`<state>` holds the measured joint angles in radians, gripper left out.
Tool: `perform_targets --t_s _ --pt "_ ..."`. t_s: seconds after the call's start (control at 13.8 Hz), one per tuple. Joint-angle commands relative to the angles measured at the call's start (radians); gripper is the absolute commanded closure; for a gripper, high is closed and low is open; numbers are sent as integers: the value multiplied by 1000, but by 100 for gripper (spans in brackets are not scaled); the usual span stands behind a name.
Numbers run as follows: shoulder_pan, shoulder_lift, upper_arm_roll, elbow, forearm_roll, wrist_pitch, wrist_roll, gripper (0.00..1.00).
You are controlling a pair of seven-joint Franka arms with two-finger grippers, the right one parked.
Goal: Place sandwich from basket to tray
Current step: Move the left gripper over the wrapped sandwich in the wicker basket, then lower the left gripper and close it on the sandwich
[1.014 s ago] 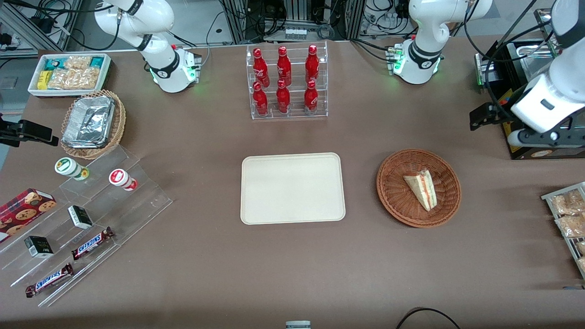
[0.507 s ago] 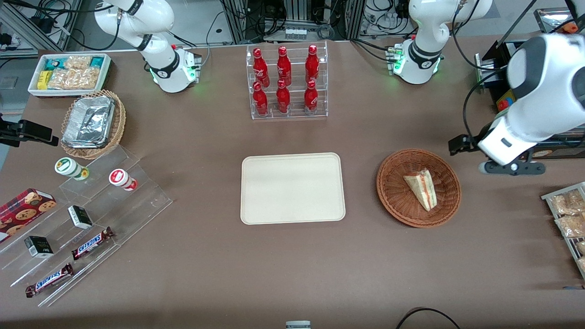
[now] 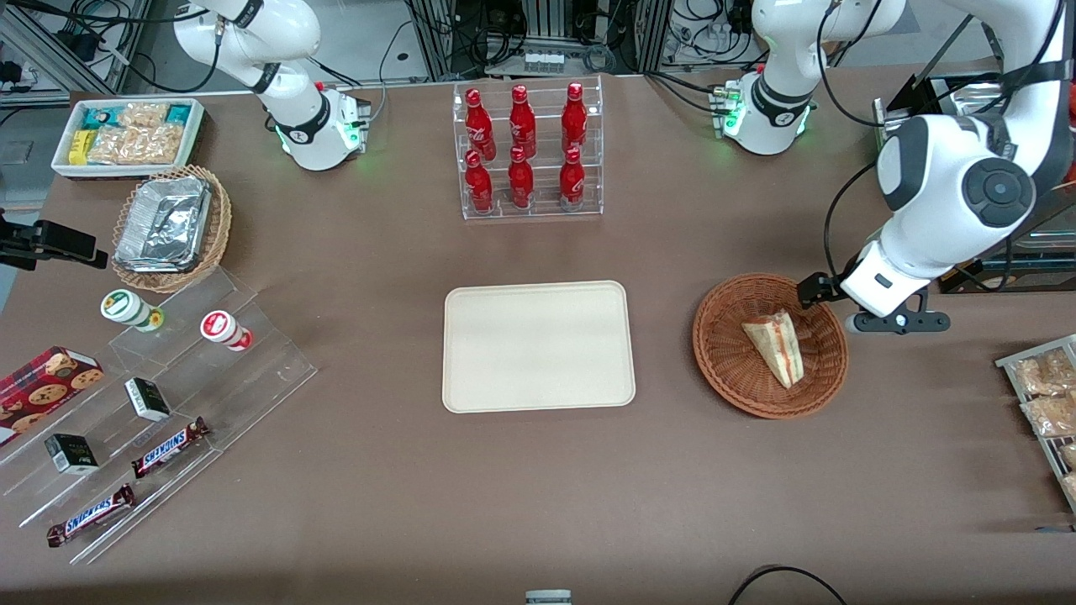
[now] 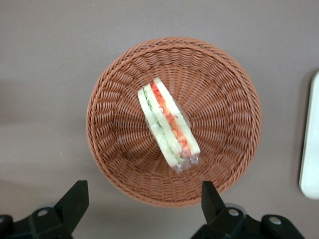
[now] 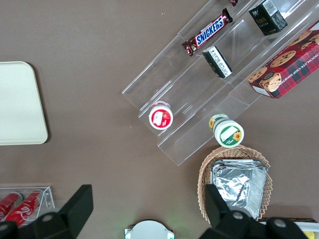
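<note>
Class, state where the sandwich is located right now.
The sandwich lies in the basket, toward the working arm's end of the table from the tray; the open gripper hangs above the basket's rim.

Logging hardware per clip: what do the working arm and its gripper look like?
The left arm has glossy white rounded shells with dark grey round joint caps and black cables along it. Its base glows green. The gripper, above the basket edge nearer the working arm's end, has two black wedge-shaped fingers on black mounts.
</note>
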<state>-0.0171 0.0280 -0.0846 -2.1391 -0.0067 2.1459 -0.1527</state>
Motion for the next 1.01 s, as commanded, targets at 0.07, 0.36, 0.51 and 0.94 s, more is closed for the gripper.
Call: perform_targets --t_s 0.07,0.36,0.51,0.94 --pt "-38 -16 -3 -59 -10 71 -255 0" --pt "-76 39 -3 -59 -10 114 -517 0" --pt "-76 59 -3 -65 -10 144 -624 0" --pt "-76 105 -3 -94 -9 218 -680 0"
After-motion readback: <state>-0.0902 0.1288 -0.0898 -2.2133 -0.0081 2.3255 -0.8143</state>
